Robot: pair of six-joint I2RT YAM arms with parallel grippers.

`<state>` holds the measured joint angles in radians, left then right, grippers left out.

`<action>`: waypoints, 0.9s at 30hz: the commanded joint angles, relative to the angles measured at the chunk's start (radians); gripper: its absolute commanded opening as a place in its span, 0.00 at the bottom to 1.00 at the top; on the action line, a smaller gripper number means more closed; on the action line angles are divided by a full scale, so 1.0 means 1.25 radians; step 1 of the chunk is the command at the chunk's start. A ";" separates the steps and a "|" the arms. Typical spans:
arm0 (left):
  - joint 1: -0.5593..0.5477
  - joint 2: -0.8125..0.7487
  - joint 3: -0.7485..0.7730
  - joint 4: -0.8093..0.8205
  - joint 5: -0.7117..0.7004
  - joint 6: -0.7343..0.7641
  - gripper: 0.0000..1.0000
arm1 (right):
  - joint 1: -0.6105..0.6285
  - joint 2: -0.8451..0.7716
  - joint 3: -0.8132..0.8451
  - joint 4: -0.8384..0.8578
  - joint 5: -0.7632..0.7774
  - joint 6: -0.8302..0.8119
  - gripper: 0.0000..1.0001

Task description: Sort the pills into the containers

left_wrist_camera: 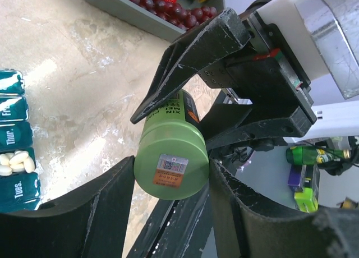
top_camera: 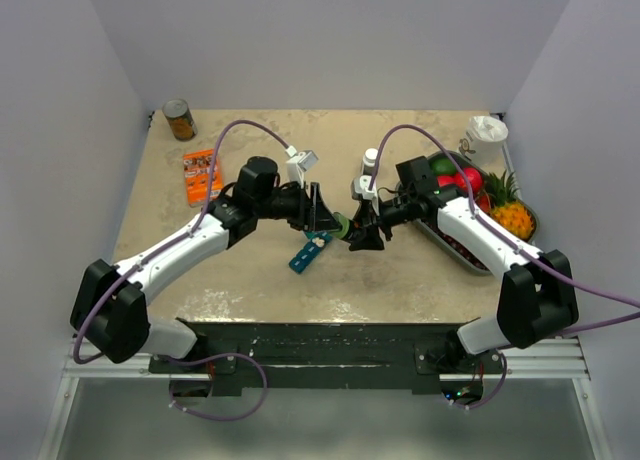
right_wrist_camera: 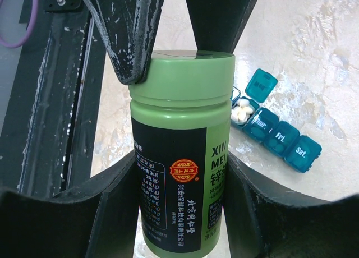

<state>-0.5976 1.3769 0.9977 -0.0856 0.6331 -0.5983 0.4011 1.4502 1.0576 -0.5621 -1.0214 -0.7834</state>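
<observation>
Scuffed black right claw [right_wrist_camera: 174,182] pinches the smooth green plastic bottle [right_wrist_camera: 179,101] by its labelled body; left claw [left_wrist_camera: 171,174] pinches its round cap. Teal pill strip [right_wrist_camera: 277,136] lies near the middle of the mottled table [right_wrist_camera: 314,50], one lid open.

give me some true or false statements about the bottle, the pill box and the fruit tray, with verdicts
1. The left gripper and the right gripper are both clamped on the green bottle. True.
2. Every lid of the pill organizer is shut. False: one compartment stands open, with white pills inside.
3. The left gripper holds the bottle at its cap, and the right gripper holds the labelled body. True.
4. The fruit tray lies on the left arm's side. False: in the top view it is on the right, beside the right arm.
</observation>
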 commanded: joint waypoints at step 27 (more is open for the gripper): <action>0.019 -0.089 -0.015 0.030 0.013 0.199 0.98 | 0.007 -0.035 0.006 0.050 -0.140 0.023 0.00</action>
<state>-0.5819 1.3357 1.0012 -0.1120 0.6769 -0.3191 0.4030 1.4490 1.0382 -0.5369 -1.1248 -0.7589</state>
